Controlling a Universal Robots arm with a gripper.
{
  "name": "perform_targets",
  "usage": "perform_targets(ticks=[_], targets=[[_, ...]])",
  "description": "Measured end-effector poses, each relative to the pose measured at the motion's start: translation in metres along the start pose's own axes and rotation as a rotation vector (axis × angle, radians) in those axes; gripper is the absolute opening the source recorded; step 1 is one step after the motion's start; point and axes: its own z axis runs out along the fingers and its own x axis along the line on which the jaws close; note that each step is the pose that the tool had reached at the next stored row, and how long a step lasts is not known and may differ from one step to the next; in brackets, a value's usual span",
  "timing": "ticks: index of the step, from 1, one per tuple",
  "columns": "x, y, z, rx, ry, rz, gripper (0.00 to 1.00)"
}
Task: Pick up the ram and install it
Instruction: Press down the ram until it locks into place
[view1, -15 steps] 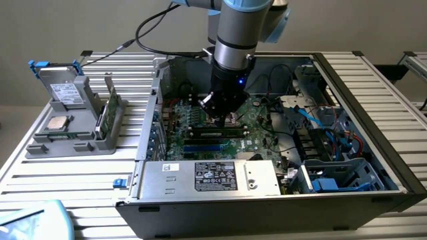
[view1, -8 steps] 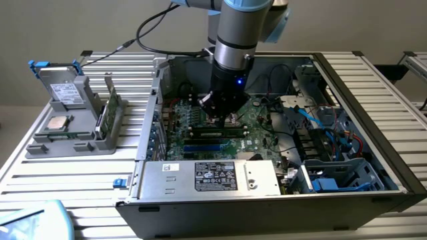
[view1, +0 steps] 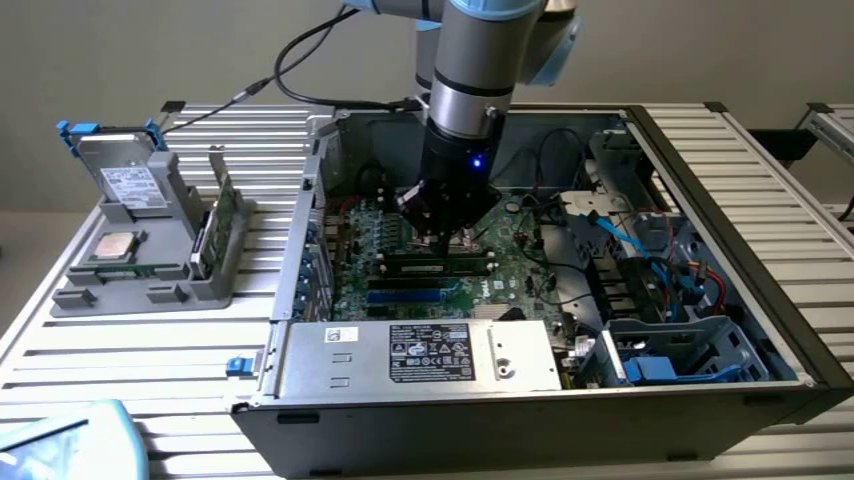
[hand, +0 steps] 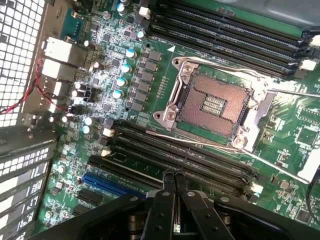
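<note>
The arm reaches down into the open computer case (view1: 747, 300), which lies on its side on the slatted table (view1: 120, 350). The end effector (view1: 445, 235) is low over the motherboard (view1: 514, 250), just above the memory slots (view1: 434, 268) near the middle of the board. In the wrist view, the end effector (hand: 173, 176) has its two fingers (hand: 165, 200) pressed together with no gap between them, and nothing is held between them. Their tips stand over the lower bank of dark memory slots (hand: 190, 157), right beside the empty processor socket (hand: 212, 107).

The ram (view1: 437, 266) appears as a long dark stick with a pale label, lying along one of the slots directly under the end effector in the exterior view. It looks seated in the slot, but how deep it sits cannot be told. In the wrist view the slots are all dark and the stick cannot be separated from them with certainty.

On the exterior view's left, a grey holder (view1: 147, 270) stands on the table with a green card (view1: 224, 215) upright in it and a processor (view1: 116, 245) lying flat. The power supply (view1: 427, 355) sits at the near edge of the case.
</note>
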Motion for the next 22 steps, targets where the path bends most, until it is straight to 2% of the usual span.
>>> perform_targets(ticks=[6, 8, 15, 22], targets=[[0.0005, -0.0001, -0.0039, 0.0164, 0.0057, 0.043, 0.10], [0.0006, -0.0001, -0.0045, 0.0186, 0.0050, 0.059, 0.10], [0.0007, -0.0001, -0.0055, 0.0191, -0.0074, 0.119, 0.10], [0.0007, -0.0001, -0.0055, 0.0157, -0.0125, 0.189, 0.10]])
